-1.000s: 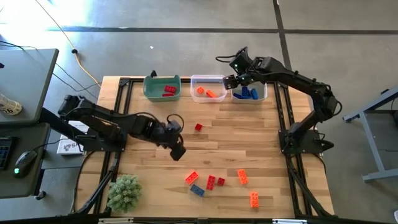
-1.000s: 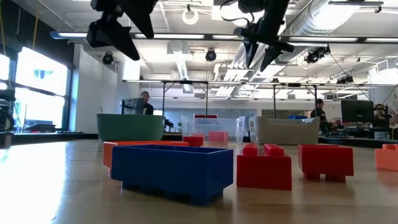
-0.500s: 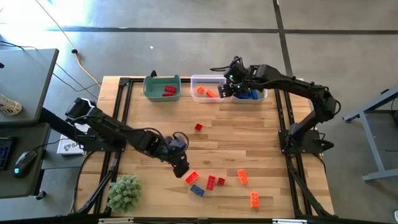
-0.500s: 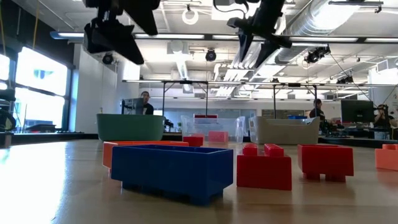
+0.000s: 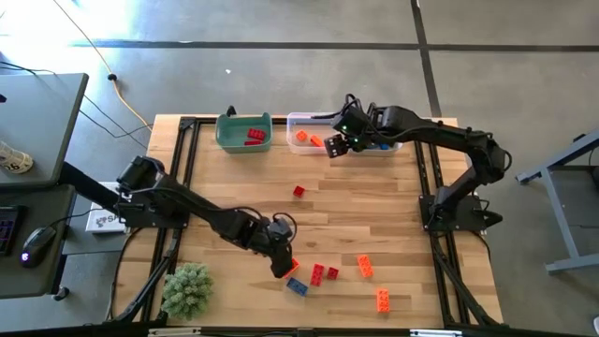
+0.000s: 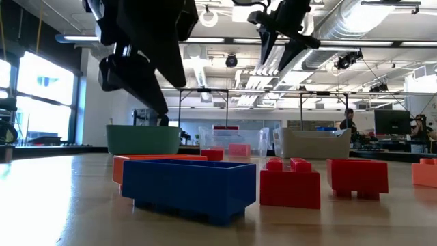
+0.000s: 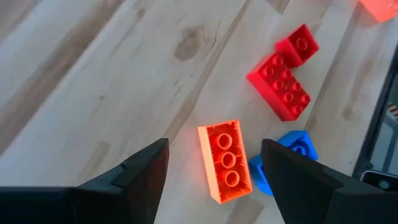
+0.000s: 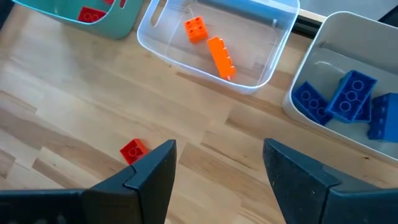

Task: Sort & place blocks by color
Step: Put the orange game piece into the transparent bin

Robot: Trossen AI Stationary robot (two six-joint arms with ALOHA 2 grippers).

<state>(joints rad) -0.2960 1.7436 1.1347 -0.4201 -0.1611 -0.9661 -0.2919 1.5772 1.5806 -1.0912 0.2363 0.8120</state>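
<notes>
orange block (image 7: pixel 226 161) on the wood near the front edge, just beside a blue block (image 7: pixel 292 158), is best straddled squarely by the empty, spread left gripper (image 7: pixel 214 171), while the right gripper (image 8: pixel 214 168) is held open, empty, by the bins.

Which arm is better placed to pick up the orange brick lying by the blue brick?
Left. The left gripper, open, hangs over the orange brick. The right gripper is far off by the clear bin.
</notes>
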